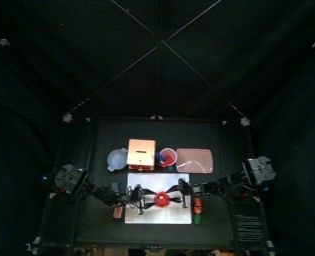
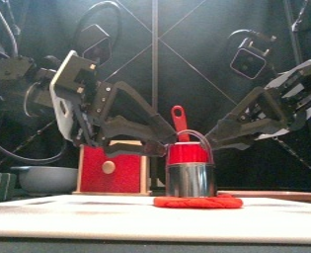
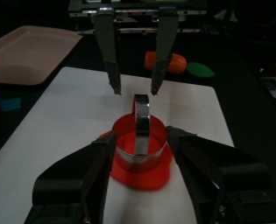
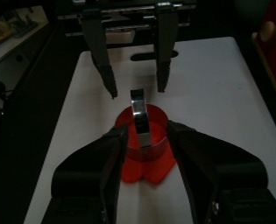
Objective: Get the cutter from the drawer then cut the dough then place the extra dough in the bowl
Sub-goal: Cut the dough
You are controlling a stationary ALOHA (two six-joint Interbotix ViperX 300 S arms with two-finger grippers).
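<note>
Both arms slant down from opposite sides and meet low over the white cutting board on the surface. The left end effector and right end effector face each other, jaws spread apart, flanking the metal cutter, which stands upright on the red dough.

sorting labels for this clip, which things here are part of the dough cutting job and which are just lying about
Part of the job: cutter, dough, cutting board, bowl, wooden box.

Just lying about: pink tray, red cup, orange toy food, green toy food.
</note>
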